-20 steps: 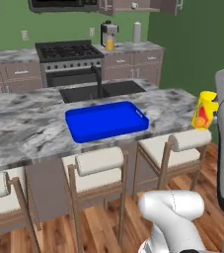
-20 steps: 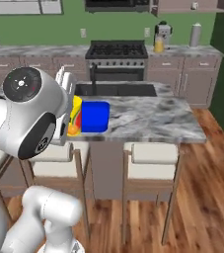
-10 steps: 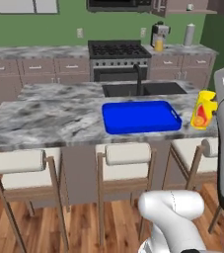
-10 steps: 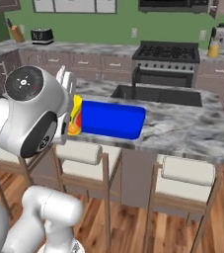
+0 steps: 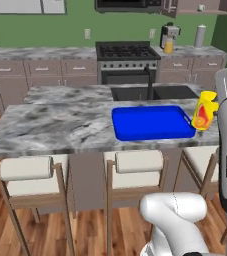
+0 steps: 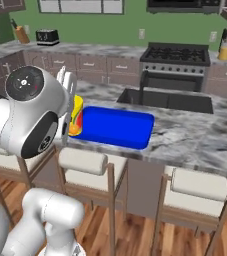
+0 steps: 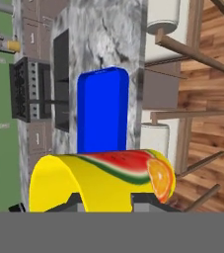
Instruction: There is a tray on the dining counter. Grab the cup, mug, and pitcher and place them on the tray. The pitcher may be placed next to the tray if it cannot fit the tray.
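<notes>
Cup [image 7: 101, 180] sits clamped between my gripper [image 7: 103, 201] jaws, lying crosswise to them in the hand view, its fruit print toward the stools. From both base views I see it held in the air close to me, still short of the counter [image 5: 60, 125] and tray. Beyond the jaws the tray stretches away, bare.
</notes>
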